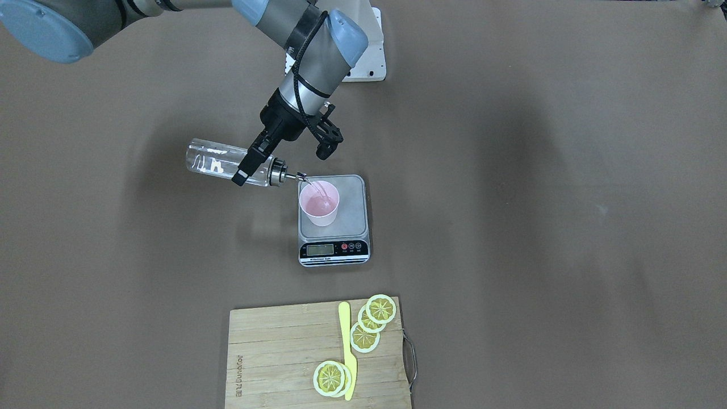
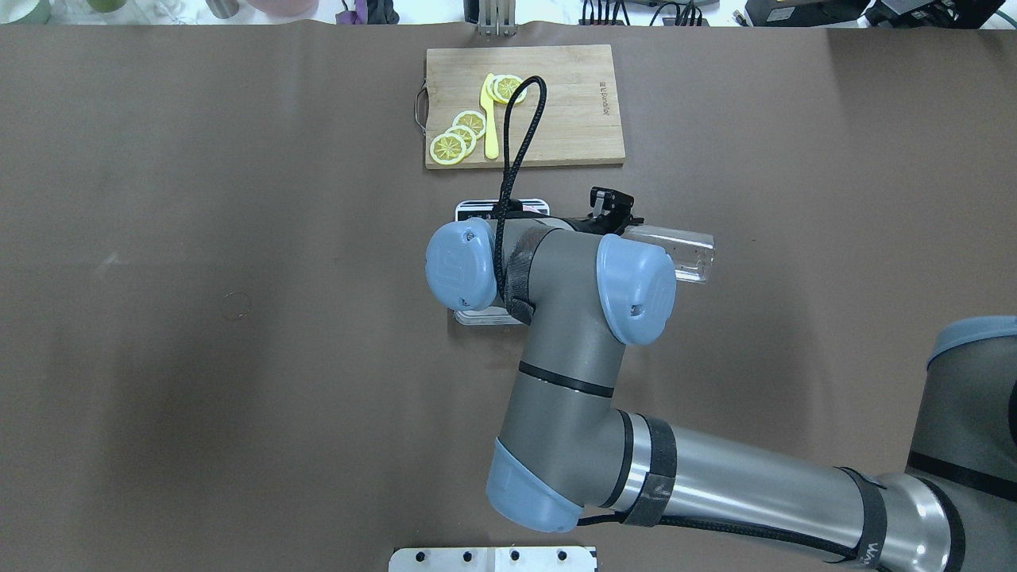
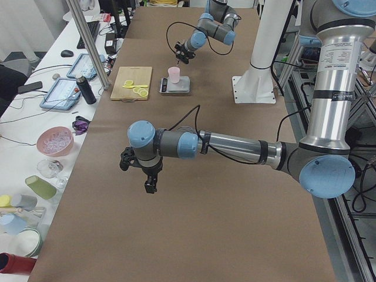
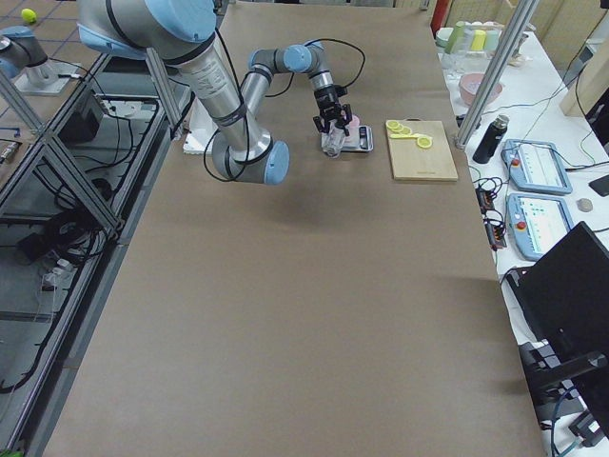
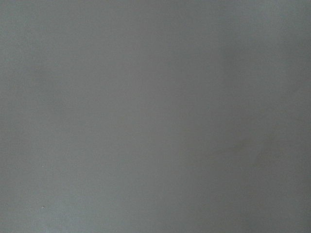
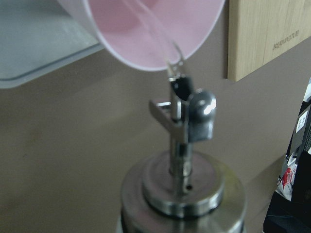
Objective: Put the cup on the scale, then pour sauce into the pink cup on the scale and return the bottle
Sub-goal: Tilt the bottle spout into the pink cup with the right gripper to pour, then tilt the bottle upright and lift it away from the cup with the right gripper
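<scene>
A long table (image 1: 539, 170) covered in plain brown matting filled the middle of the room, evenly lit from above, with soft shadows on it. Along its far side ran a white bench (image 3: 35, 117) crowded with 2 tablets (image 3: 61, 93), a pink bowl (image 3: 55, 141) and cups. A metal post (image 3: 88, 44) rose at the bench's edge. On the near side, metal framing (image 4: 62, 152) stood over dark floor (image 4: 38, 324) strewn with black cables.

Front-facing and overhead views look steeply down from opposite sides, sharing the scale (image 1: 352, 215).

The cup (image 1: 319, 204) sits on the scale (image 1: 352, 199) (bottle (image 1: 218, 162) spout above it).
</scene>
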Controlling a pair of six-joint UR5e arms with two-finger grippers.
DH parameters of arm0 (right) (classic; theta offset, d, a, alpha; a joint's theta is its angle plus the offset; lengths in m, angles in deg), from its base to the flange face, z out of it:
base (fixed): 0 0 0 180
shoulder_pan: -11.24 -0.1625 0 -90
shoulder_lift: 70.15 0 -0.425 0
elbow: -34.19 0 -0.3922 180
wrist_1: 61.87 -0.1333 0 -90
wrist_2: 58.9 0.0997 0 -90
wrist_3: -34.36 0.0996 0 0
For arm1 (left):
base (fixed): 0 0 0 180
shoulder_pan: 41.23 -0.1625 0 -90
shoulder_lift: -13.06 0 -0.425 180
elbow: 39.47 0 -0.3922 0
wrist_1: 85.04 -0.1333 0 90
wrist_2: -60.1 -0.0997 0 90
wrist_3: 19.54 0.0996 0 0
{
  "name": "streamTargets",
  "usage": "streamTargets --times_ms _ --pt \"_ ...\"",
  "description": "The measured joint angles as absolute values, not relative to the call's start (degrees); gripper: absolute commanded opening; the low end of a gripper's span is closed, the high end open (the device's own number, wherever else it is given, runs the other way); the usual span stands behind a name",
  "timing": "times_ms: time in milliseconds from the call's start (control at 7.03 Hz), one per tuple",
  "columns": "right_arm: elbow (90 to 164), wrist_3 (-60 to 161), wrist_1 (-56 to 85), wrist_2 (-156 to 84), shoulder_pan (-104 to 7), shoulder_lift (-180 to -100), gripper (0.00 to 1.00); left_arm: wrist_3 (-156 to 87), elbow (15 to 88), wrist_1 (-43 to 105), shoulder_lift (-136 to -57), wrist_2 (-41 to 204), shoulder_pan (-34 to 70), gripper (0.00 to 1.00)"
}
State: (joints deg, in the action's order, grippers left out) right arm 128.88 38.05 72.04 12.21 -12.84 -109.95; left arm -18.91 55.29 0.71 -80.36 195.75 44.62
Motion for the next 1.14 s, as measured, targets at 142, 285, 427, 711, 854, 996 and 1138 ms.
streamTargets --times_ms 142,285,427,711,854,996,1138 --pt "128.84 38.05 72.07 12.20 -12.84 -110.03 0.24 -18.90 55.33 0.75 -80.34 195.83 44.63 0.99" --pt "128.82 38.06 72.07 12.20 -12.84 -110.09 0.24 -18.88 55.40 0.84 -80.35 195.87 44.63 0.99" --pt "128.85 38.10 72.06 12.20 -12.84 -110.12 0.24 -18.88 55.59 0.91 -80.38 195.85 44.62 0.99" --pt "129.68 38.44 71.51 12.21 -12.93 -110.16 0.24 -18.90 55.97 0.93 -80.44 195.68 44.56 0.99" --pt "131.36 38.68 70.26 12.27 -13.04 -110.68 0.24 -18.91 55.97 0.97 -80.45 195.65 44.56 0.99" --pt "133.87 38.81 67.40 12.38 -13.29 -112.22 0.24 -18.94 56.01 0.99 -80.44 195.64 44.55 0.99" --pt "135.89 38.88 64.66 12.54 -13.65 -113.68 0.24 -18.98 56.04 1.00 -80.41 195.63 44.55 0.99"
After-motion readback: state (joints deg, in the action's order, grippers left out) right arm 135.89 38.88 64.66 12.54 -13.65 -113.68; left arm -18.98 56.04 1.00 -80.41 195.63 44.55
